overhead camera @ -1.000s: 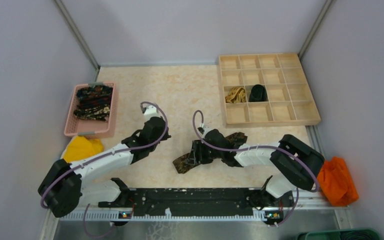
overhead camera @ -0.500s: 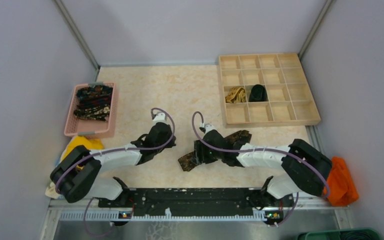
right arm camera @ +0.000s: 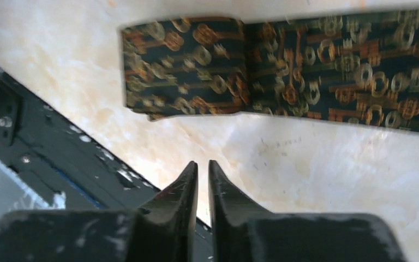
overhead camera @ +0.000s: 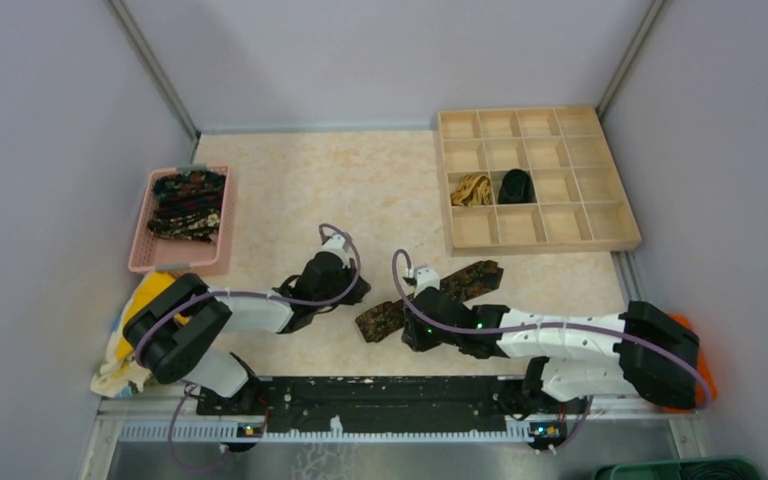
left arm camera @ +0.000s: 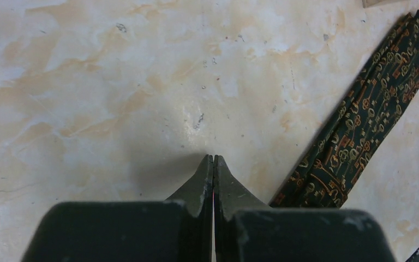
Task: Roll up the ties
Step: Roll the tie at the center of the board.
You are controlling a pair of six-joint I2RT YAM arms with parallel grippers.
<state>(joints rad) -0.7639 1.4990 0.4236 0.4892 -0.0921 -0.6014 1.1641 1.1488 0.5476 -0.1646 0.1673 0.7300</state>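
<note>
Both arms have shifted since a second ago. The right gripper (right arm camera: 202, 164) has come off the patterned tie (overhead camera: 468, 280) and drawn back toward the near edge. The left gripper (left arm camera: 213, 158) has reached further toward the desk's centre.

Left fingers are pressed together, grasping nothing, over bare desk just left of the tie. Right fingers are all but closed and empty, just on the near side of the tie and apart from it.

The tie lies flat and diagonal by the middle of the near edge, running toward the wooden tray (overhead camera: 588, 222) at the far right corner. Its near end looks folded over once.

The tray holds a tan-gold roll (overhead camera: 472, 188) and a black roll (overhead camera: 515, 186) in adjoining compartments. Further ties (overhead camera: 188, 203) are heaped in the pink basket (overhead camera: 175, 255) by the left edge.
</note>
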